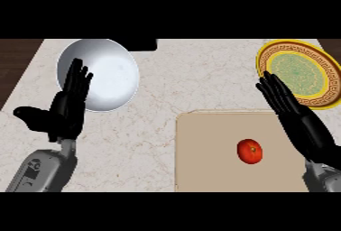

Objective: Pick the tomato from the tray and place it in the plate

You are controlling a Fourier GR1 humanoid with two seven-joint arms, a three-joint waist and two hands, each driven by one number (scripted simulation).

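Near, left hand and right hand hold fingers straight, released. Tomato lies on the tray beside the right hand; nudged off-centre, it may roll before reaching the far-right plate.

Black left hand, black right hand, grey left forearm with dark markings, grey right forearm
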